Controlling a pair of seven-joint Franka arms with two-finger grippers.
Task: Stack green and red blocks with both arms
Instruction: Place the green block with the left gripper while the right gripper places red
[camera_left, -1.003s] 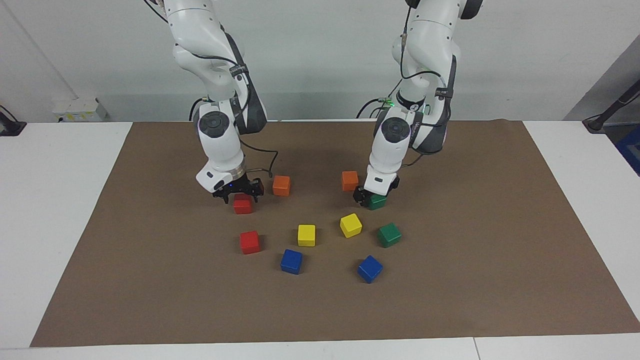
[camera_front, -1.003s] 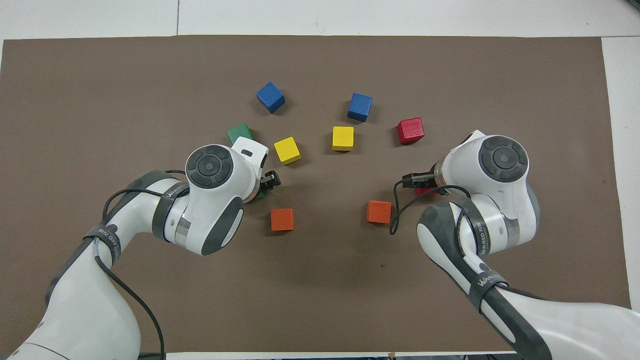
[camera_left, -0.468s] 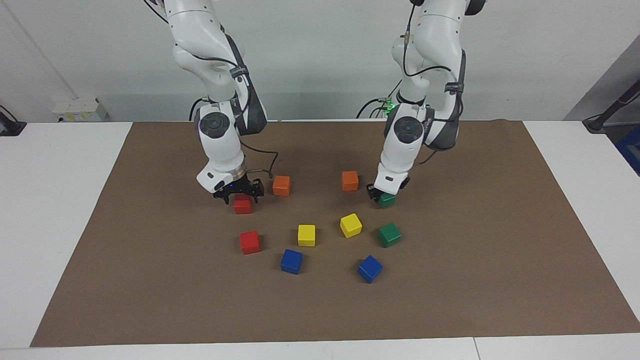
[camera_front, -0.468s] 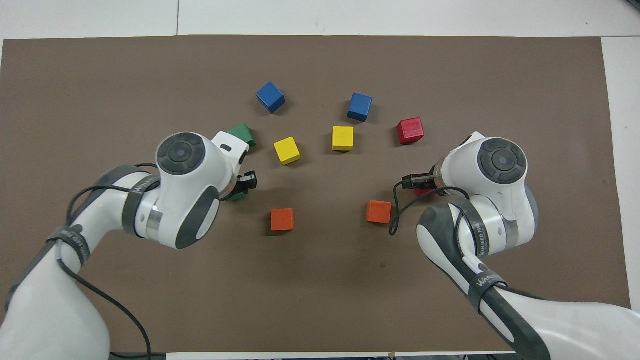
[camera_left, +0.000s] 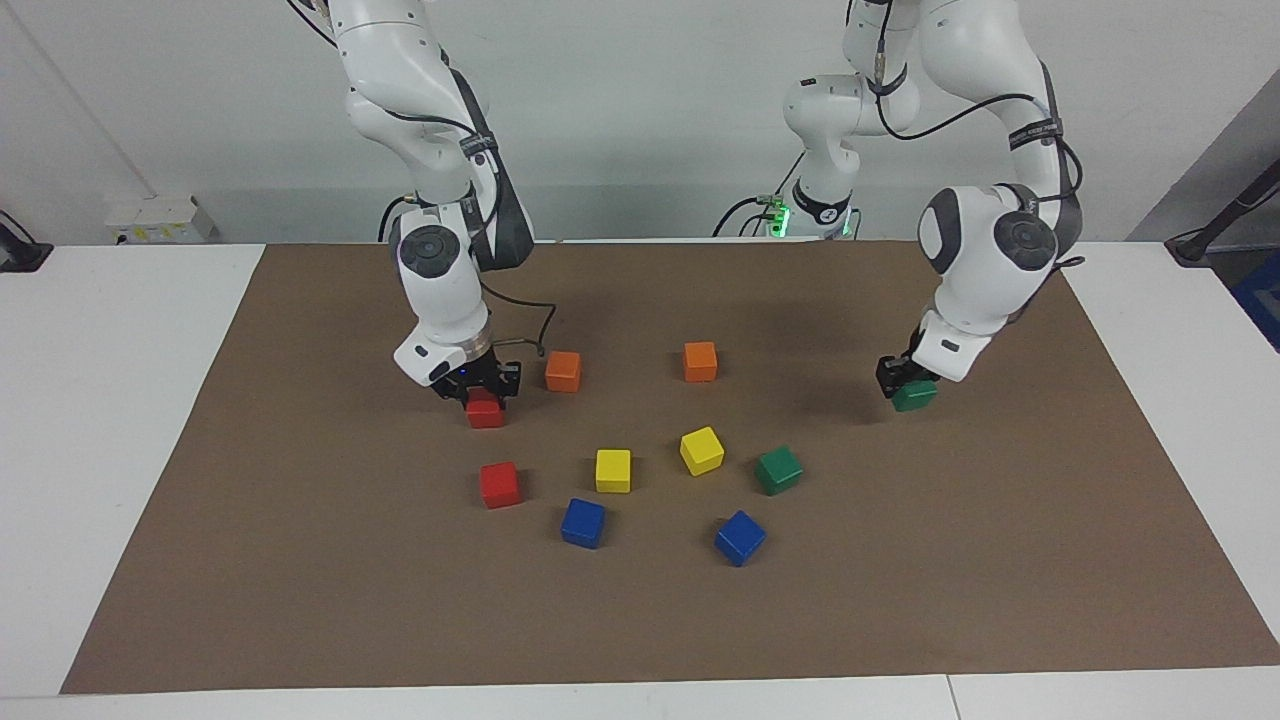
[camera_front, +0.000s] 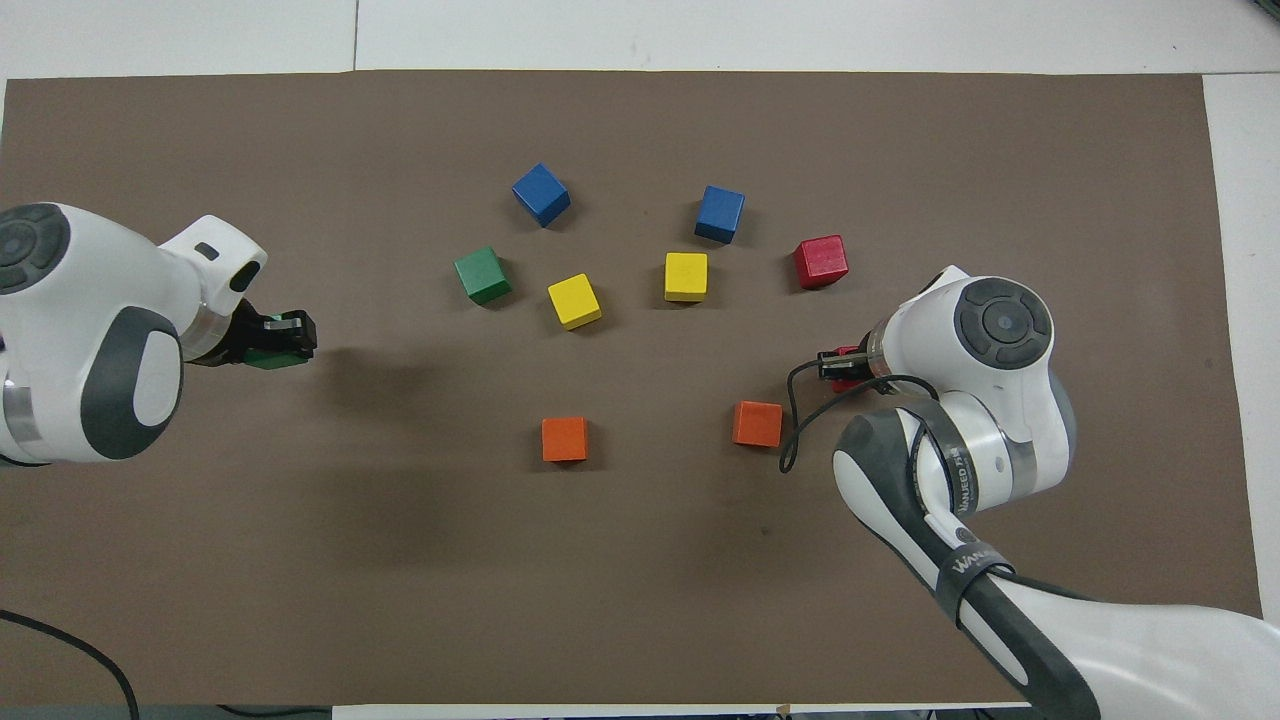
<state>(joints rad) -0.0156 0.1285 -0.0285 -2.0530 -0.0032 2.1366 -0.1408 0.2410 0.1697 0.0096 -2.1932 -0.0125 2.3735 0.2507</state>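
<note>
My right gripper (camera_left: 479, 386) is down on a red block (camera_left: 485, 411) that rests on the mat, with its fingers closed on the block's sides; in the overhead view the gripper (camera_front: 841, 366) hides most of that block (camera_front: 848, 352). My left gripper (camera_left: 905, 383) is shut on a green block (camera_left: 914, 396) and holds it a little above the mat toward the left arm's end; it also shows in the overhead view (camera_front: 284, 337) with the block (camera_front: 266, 357). A second red block (camera_left: 499, 484) (camera_front: 821, 261) and a second green block (camera_left: 778, 470) (camera_front: 482, 275) lie loose, farther from the robots.
Two orange blocks (camera_left: 563, 371) (camera_left: 700, 361) lie nearest the robots. Two yellow blocks (camera_left: 613, 470) (camera_left: 701, 450) and two blue blocks (camera_left: 583, 522) (camera_left: 740, 537) lie farther out. All sit on a brown mat (camera_left: 300, 560).
My left gripper has carried the green block from beside the orange block out toward the left arm's end. My right gripper's fingers have closed on the red block.
</note>
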